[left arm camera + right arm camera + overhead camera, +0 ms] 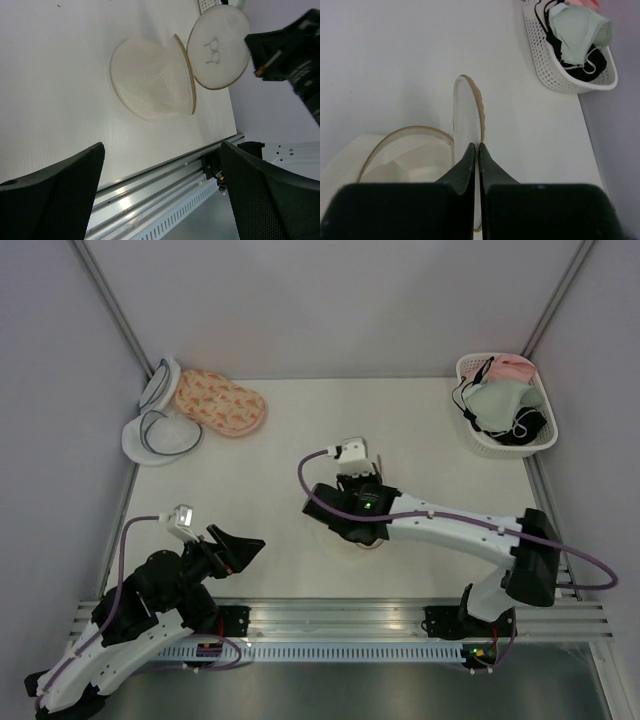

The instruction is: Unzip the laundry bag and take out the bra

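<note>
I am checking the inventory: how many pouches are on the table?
4. Far left: one grey-rimmed white pouch, a second grey-rimmed pouch nearer, a pink flowered pouch beside them. Centre: the open tan-rimmed laundry bag, its lid pinched by the right end effector. No others show.

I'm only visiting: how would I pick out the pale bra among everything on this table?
Look to the far right corner of the table, where a white plastic basket sits. The bra lies on top of the pile inside it. It is the pale mint one with rounded cups, lying over a black garment and in front of a pink garment.
</note>
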You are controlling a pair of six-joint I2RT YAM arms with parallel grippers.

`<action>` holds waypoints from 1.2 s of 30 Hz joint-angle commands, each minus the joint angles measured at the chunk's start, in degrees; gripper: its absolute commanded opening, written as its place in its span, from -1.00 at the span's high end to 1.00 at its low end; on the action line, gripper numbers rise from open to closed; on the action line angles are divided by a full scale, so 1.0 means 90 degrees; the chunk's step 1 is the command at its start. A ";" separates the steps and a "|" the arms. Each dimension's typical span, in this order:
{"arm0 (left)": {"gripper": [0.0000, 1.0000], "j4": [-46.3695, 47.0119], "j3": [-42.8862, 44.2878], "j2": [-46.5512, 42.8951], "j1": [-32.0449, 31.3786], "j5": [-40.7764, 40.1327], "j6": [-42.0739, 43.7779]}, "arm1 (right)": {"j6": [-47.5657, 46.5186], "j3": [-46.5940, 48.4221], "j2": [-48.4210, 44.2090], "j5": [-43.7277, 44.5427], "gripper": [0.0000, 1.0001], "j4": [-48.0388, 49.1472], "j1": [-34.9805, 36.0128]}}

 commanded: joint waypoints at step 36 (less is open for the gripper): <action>-0.99 0.2065 -0.0347 0.1128 0.0000 0.1041 0.0448 | -0.0106 -0.2117 -0.2387 -0.1082 -0.95 0.1951 0.2272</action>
